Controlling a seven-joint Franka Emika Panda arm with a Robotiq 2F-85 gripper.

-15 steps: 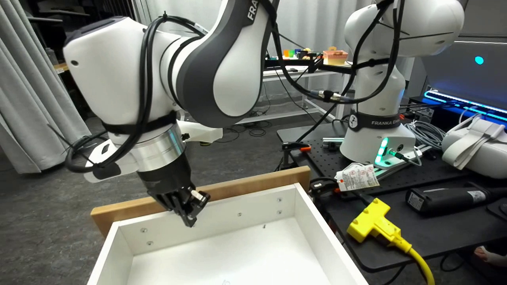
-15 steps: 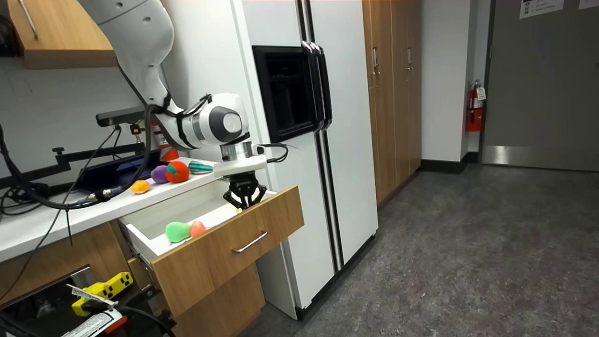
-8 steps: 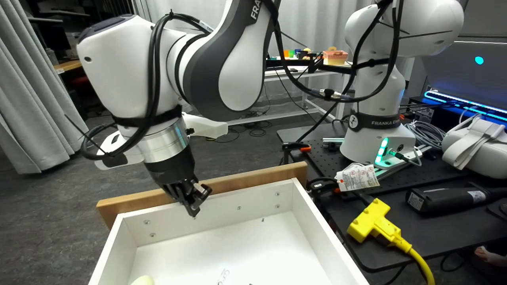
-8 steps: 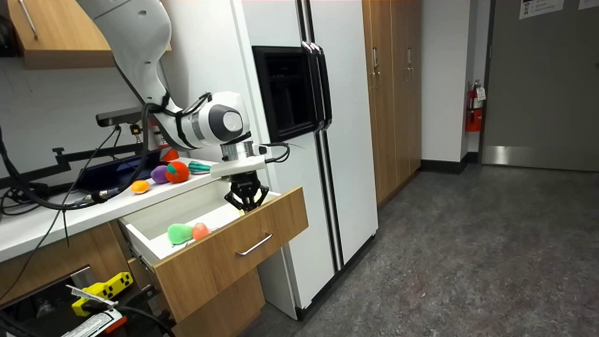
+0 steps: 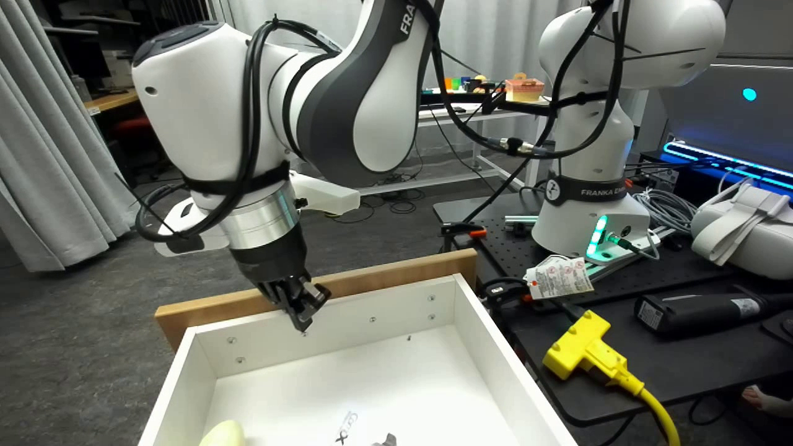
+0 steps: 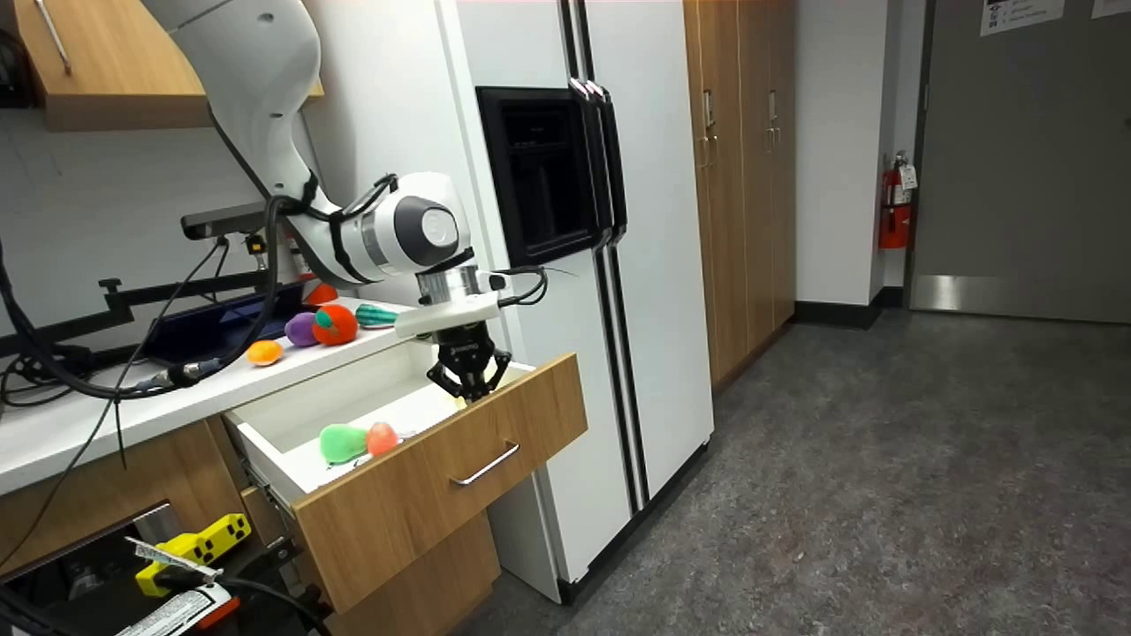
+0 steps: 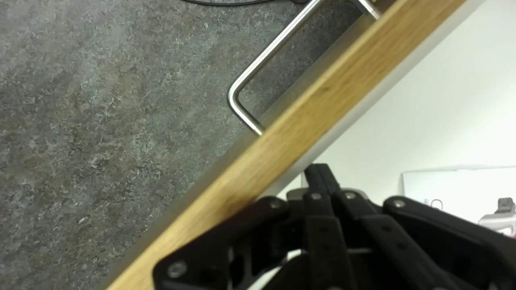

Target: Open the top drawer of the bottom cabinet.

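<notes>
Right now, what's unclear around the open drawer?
Pale green object: cut off by bottom edge, in an exterior view.
Gray object: cut off by right edge, wrist view.
Whether gripper touches drawer: gripper hides any gap, wrist view.
Lettering: too small to read surely, in an exterior view.

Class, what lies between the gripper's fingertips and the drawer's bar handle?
In the wrist view, the top drawer's wooden front board and white inner wall lie between the gripper and the bar handle.

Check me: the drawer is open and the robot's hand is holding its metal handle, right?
Not quite: the gripper isn't holding the handle. The wrist view shows it closed, on the inner side of the front board, with the handle outside. The drawer is indeed open.
</notes>
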